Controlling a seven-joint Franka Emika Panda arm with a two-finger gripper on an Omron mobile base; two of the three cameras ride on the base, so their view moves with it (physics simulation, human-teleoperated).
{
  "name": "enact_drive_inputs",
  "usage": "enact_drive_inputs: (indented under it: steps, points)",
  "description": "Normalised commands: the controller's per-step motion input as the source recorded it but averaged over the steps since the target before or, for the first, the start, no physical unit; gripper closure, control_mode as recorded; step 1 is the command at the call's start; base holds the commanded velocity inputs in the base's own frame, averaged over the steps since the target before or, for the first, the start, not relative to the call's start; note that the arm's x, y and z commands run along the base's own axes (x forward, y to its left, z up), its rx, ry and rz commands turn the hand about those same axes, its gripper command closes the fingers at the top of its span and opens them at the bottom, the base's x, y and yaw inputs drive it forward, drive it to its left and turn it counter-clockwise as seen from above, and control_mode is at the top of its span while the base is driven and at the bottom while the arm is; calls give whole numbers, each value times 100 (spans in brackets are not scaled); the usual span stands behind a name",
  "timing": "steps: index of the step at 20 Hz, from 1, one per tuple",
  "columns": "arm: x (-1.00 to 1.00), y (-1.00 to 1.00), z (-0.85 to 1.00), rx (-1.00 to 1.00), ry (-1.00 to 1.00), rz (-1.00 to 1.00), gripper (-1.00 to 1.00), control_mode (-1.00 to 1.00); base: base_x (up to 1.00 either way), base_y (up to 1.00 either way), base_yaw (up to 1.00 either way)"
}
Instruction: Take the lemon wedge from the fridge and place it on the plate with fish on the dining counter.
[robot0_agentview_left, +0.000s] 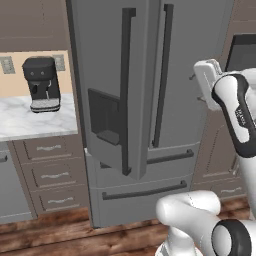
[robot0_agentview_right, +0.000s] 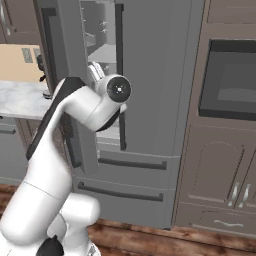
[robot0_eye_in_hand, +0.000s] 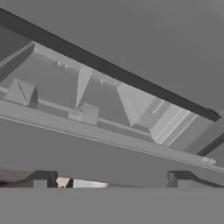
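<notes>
The tall grey fridge (robot0_agentview_left: 175, 100) fills the left base view, its left door (robot0_agentview_left: 107, 75) swung partly out. Through that gap the right base view shows the fridge (robot0_agentview_right: 155, 75) and its pale shelves (robot0_agentview_right: 100, 50). My gripper (robot0_eye_in_hand: 111, 181) is open, both dark fingertips (robot0_eye_in_hand: 43, 179) apart with nothing between them. It looks at a tilt along the fridge's shelves and bins (robot0_eye_in_hand: 87, 113). My white wrist (robot0_agentview_left: 207, 82) hovers high in front of the fridge. The lemon wedge, the plate with fish and the dining counter are out of view.
A black coffee machine (robot0_agentview_left: 42, 82) stands on a short marble worktop (robot0_agentview_left: 35, 122) left of the fridge, over brown drawers (robot0_agentview_left: 50, 175). A dark wall oven (robot0_agentview_right: 232, 80) and brown cabinets (robot0_agentview_right: 220, 170) are on the right. My arm's elbow (robot0_agentview_right: 117, 90) hangs before the open door.
</notes>
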Motion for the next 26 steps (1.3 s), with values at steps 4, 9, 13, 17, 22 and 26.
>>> enact_drive_inputs:
  steps: [4, 9, 13, 17, 22, 26]
  points:
    - [71, 6, -26, 15, 2, 11, -100, -100, 0, 0, 0]
    - [60, 13, -19, 20, 0, 11, -100, -100, 0, 0, 0]
    - [43, 48, 0, 15, 0, 8, -100, -100, 0, 0, 0]
    - [24, 87, 0, 2, 1, 5, -100, -100, 0, 0, 0]
    - [41, 36, 0, 3, 2, 3, -100, -100, 0, 0, 0]
    - [49, 15, -4, -2, 3, 0, -100, -100, 0, 0, 0]
